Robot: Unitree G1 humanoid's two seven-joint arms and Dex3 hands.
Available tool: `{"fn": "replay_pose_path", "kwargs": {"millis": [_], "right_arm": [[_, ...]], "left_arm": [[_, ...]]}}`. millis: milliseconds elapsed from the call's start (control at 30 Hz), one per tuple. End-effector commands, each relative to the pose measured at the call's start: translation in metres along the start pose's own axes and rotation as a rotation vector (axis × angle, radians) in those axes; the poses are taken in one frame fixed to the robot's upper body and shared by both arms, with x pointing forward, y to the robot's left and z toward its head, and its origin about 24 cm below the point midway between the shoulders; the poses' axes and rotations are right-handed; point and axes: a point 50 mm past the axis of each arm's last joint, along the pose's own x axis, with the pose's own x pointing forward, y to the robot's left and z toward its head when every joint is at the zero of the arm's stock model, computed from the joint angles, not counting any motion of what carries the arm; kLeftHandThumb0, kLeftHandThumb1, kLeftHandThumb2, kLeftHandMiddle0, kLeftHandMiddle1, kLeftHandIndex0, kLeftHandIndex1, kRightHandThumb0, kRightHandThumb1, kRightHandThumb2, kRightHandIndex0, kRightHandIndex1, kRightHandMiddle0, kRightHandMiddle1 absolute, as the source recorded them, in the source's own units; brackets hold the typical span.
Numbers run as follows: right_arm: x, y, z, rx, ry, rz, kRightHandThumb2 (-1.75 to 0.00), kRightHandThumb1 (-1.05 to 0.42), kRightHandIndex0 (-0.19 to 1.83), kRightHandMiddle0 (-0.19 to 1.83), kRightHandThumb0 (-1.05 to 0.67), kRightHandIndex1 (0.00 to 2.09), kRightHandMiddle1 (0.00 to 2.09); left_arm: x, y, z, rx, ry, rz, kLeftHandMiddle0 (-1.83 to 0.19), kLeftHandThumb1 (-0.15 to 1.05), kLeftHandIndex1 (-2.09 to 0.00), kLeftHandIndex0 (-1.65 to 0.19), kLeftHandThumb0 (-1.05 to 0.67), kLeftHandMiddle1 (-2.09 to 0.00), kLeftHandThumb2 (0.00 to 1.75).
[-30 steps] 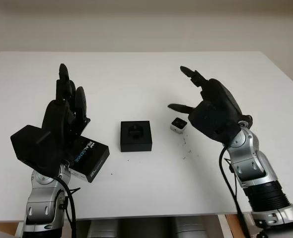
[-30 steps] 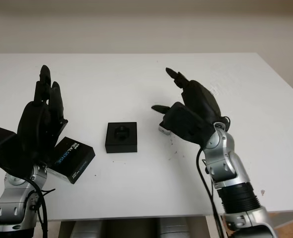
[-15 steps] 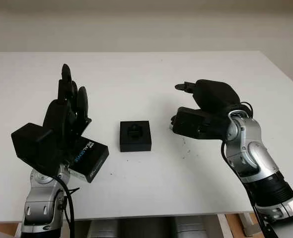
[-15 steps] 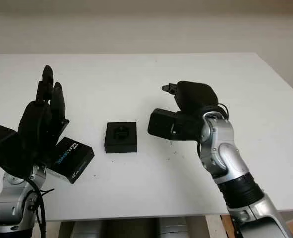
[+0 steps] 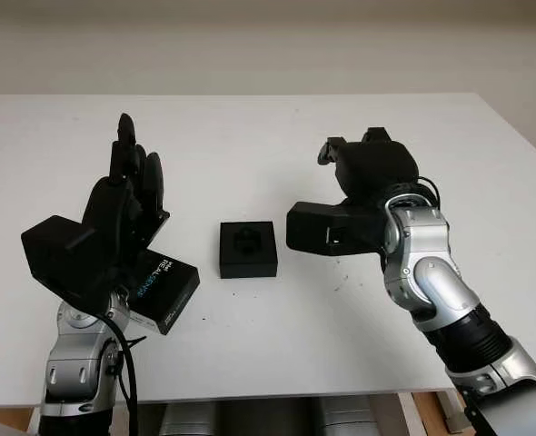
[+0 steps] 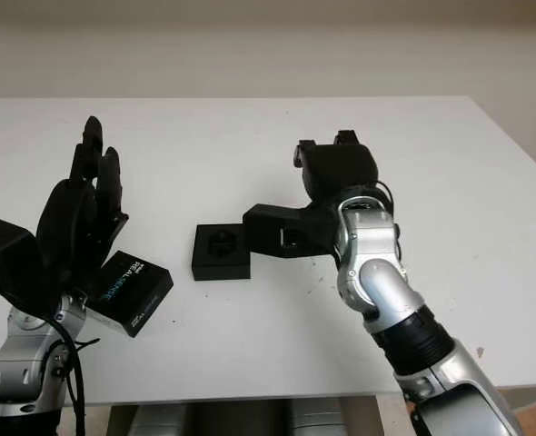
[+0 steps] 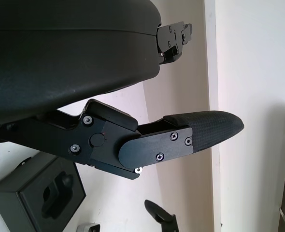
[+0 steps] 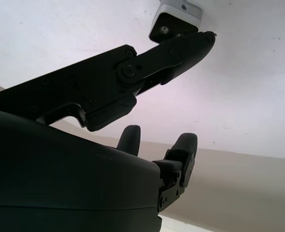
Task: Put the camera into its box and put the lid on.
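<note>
Lid (image 5: 163, 289) — white and blue lettering, reading "REALSENSE".

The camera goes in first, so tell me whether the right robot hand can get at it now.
Probably yes: the right robot hand is down over the camera, one fingertip at its edge, with nothing between them.

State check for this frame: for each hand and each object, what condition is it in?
Box: open, lid off, insert empty, on the table.
Lid: off the box, lying on the table beside the left hand.
Camera: outside the box, on the table, one right-hand finger reaching to it; not grasped.
Right hand: open, over the camera.
Left hand: open, raised above the lid.
</note>
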Motion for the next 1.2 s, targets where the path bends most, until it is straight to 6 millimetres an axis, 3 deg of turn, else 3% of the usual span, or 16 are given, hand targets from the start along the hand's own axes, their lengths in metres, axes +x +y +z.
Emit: {"fn": "replay_pose_path", "kwargs": {"millis": [0, 200, 367, 433, 533, 667, 1000, 1067, 1167], "right_arm": [[0.003, -0.004, 0.005, -0.006, 0.005, -0.020, -0.06, -0.96, -0.13, 0.22, -0.85, 1.41, 0.60], [0.005, 0.004, 0.012, -0.033, 0.005, -0.013, -0.05, -0.97, -0.13, 0.20, -0.88, 1.35, 0.70], [0.004, 0.009, 0.013, -0.038, 0.013, 0.025, -0.06, -0.99, -0.04, 0.05, -0.88, 1.14, 1.06], [0.003, 0.011, 0.013, -0.039, 0.016, 0.032, -0.05, -1.00, -0.01, 0.10, -0.89, 1.11, 0.91], [0.002, 0.014, 0.011, -0.040, 0.024, 0.036, -0.05, -1.00, 0.01, 0.13, -0.89, 1.09, 0.86], [-0.001, 0.018, 0.010, -0.059, 0.039, 0.046, -0.06, -1.00, 0.02, 0.12, -0.89, 1.08, 0.92], [-0.007, 0.028, 0.003, -0.070, 0.078, 0.071, -0.06, -0.99, -0.11, 0.09, -0.89, 1.37, 1.09], [-0.008, 0.031, 0.001, -0.073, 0.092, 0.087, -0.06, -0.99, -0.13, 0.05, -0.89, 1.35, 1.19], [-0.008, 0.034, -0.001, -0.089, 0.103, 0.107, -0.05, -1.00, -0.08, 0.07, -0.88, 1.21, 1.06]], "left_arm": [[0.003, 0.001, 0.004, 0.003, -0.018, -0.004, 0.19, 1.05, 0.00, 0.19, -0.81, 0.00, 0.64], [0.003, 0.002, 0.004, -0.006, -0.014, -0.005, 0.19, 1.05, 0.00, 0.19, -0.82, 0.00, 0.63], [0.003, 0.004, 0.005, 0.012, -0.017, -0.004, 0.19, 1.05, 0.00, 0.19, -0.83, 0.00, 0.63], [0.003, 0.004, 0.006, 0.019, -0.021, -0.003, 0.19, 1.05, 0.00, 0.19, -0.83, 0.00, 0.64], [0.004, 0.004, 0.006, 0.015, -0.027, -0.001, 0.19, 1.05, 0.00, 0.19, -0.82, 0.00, 0.64], [0.004, 0.004, 0.006, 0.014, -0.029, 0.004, 0.19, 1.05, 0.00, 0.19, -0.82, 0.00, 0.63], [0.005, 0.005, 0.007, 0.018, -0.023, 0.002, 0.19, 1.05, 0.00, 0.19, -0.82, 0.00, 0.63], [0.005, 0.005, 0.007, 0.025, -0.024, 0.002, 0.19, 1.05, 0.00, 0.19, -0.81, 0.00, 0.64], [0.004, 0.005, 0.007, 0.028, -0.026, 0.003, 0.19, 1.05, 0.00, 0.19, -0.81, 0.00, 0.64]]}}
